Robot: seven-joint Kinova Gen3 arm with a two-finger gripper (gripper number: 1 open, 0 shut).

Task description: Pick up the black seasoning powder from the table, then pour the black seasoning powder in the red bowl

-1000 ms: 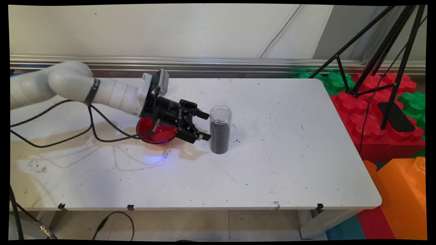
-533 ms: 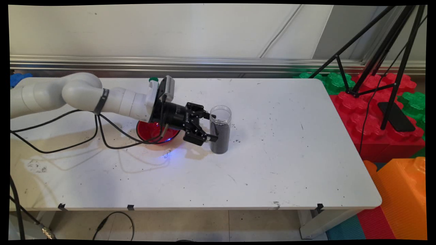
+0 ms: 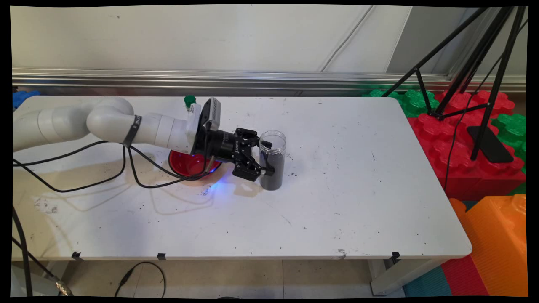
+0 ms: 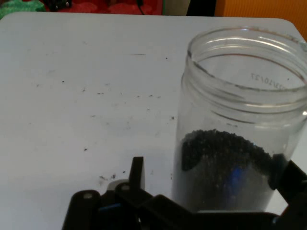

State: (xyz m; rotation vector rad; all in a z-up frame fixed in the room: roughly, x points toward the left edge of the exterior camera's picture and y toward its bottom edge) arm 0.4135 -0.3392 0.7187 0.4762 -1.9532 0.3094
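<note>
Two fingers spread, either side of jar, not clamped | gripper (image 3: pixel 264 158) has moved right over last second, from short of jar to straddling it | clear jar (image 3: pixel 272 160) upright mid-table, lidless, about two-thirds dark granules | red bowl (image 3: pixel 185 163) behind wrist, contents hidden by arm | green cap (image 3: pixel 190 100) near far edge

A clear, open-topped plastic jar (image 4: pixel 242 120) fills the right half, holding a layer of fine black grains (image 4: pixel 225 167) in its lower part. The black gripper (image 4: pixel 211 187) straddles it: 1 finger (image 4: pixel 136 172) stands left of the jar, apart from its wall, the other at the right edge against it. The speckled white table (image 4: pixel 72 96) spreads behind.
</note>
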